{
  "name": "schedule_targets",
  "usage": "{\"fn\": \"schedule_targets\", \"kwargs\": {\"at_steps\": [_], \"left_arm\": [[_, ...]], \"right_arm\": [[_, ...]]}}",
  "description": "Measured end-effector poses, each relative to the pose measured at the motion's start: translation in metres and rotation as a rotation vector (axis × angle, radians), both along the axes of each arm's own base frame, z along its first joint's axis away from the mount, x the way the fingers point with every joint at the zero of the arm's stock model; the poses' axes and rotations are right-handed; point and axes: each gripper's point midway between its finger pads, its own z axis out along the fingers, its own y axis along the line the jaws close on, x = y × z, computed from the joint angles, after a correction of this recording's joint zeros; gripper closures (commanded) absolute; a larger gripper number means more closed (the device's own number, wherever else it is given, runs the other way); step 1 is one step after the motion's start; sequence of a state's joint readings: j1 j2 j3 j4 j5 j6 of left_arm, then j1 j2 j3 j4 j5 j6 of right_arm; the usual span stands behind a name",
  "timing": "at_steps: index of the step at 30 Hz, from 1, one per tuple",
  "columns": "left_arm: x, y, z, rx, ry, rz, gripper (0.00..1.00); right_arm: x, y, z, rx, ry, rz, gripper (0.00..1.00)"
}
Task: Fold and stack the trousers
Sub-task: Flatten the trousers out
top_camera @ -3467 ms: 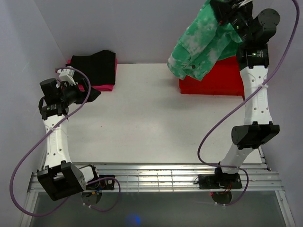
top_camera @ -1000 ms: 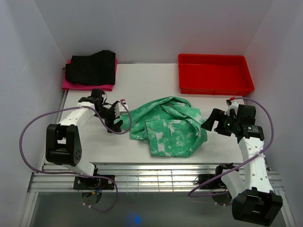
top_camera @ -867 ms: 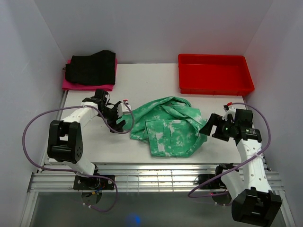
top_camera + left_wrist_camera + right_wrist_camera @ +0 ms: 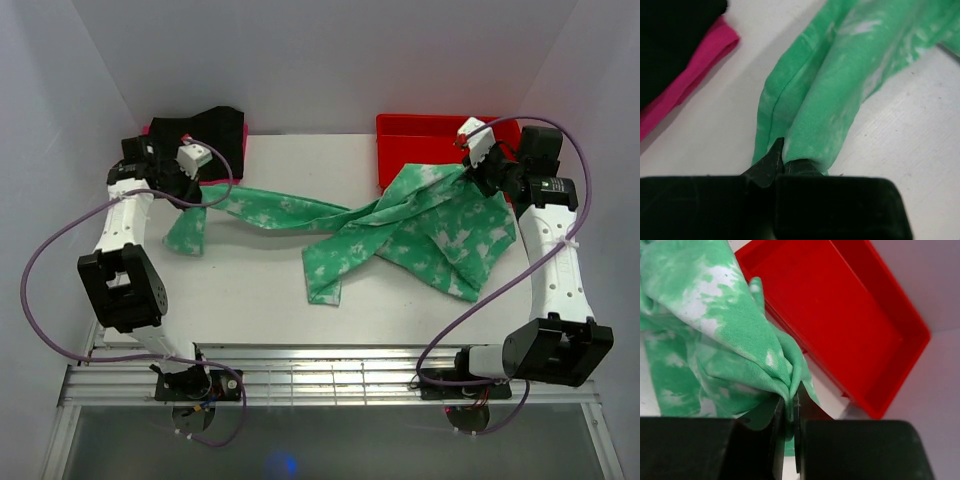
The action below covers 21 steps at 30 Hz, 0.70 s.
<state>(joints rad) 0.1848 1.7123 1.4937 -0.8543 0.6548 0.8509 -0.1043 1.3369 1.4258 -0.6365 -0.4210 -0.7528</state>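
Stretching across the white table (image 4: 250, 300), the trousers (image 4: 420, 225) span the space between the two arms. The left gripper (image 4: 778, 152), its fingers pressed together, pinches one green leg near its end, just beside the black garment (image 4: 670, 30) stacked on the pink garment (image 4: 695, 65). The right gripper (image 4: 790, 407) is clamped on a bunched fold of tie-dye cloth above the near edge of the red tray (image 4: 425, 140). Fabric overlaps that edge; the tray floor in view shows bare red. The second leg lies on the table, pointing toward the near edge.
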Motion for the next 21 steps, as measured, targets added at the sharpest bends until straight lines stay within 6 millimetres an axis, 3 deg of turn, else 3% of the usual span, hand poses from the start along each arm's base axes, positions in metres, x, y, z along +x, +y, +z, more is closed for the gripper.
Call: {"fn": "schedule_targets", "kwargs": {"at_steps": [5, 9, 13, 17, 21], "left_arm": [[0.014, 0.060, 0.035, -0.029, -0.076, 0.208, 1.00], [0.034, 0.095, 0.052, 0.000, -0.126, 0.277, 1.00], [0.032, 0.097, 0.028, 0.007, -0.069, 0.277, 1.00], [0.030, 0.095, -0.013, 0.005, 0.030, 0.268, 1.00], [0.015, 0.091, -0.041, 0.006, 0.115, 0.234, 1.00]], "right_arm": [[0.000, -0.004, 0.015, -0.222, -0.128, 0.130, 0.92], [-0.018, -0.003, 0.025, -0.327, -0.213, 0.206, 0.92], [-0.035, 0.001, 0.023, -0.369, -0.240, 0.254, 0.92], [-0.048, 0.008, 0.010, -0.383, -0.222, 0.320, 0.92], [-0.065, 0.015, -0.001, -0.370, -0.199, 0.365, 0.92]]}}
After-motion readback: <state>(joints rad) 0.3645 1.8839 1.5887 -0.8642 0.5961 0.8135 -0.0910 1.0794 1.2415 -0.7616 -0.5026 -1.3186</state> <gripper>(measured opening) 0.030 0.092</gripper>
